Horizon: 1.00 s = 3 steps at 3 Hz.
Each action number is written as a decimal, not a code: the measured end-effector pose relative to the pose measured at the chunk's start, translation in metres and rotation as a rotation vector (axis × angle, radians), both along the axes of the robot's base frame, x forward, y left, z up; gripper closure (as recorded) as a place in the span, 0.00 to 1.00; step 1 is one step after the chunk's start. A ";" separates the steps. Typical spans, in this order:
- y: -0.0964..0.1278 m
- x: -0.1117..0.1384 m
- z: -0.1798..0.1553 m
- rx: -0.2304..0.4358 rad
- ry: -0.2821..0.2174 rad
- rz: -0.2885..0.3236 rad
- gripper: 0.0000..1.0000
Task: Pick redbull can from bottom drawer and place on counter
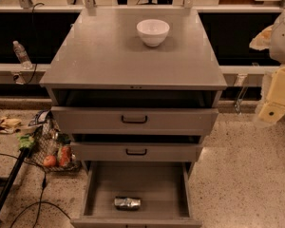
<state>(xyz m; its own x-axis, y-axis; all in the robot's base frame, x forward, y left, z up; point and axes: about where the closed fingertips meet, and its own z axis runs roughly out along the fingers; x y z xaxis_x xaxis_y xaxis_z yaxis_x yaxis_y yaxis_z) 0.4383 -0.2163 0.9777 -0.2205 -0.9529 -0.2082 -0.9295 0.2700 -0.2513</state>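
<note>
My gripper [277,103] hangs at three o'clock, off the counter [109,56], open or closed I cannot tell, while the redbull can [127,203] lies on its side at six o'clock in the open bottom drawer [147,182].

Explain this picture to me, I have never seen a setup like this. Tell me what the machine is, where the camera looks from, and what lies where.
There is just one picture. The camera looks down at the front of a grey drawer cabinet. The machine is a mobile robot with one arm. The pale blocks at the right edge are that arm, ending in its gripper, which hangs beside the cabinet, apart from everything, and seems to hold nothing. A white bowl stands on the counter. The bottom drawer is pulled out, and the redbull can lies on its side on the drawer floor, near the front. The job is to lift that can onto the counter.
</note>
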 end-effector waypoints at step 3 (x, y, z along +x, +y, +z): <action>0.031 0.000 -0.136 0.391 0.018 0.055 0.00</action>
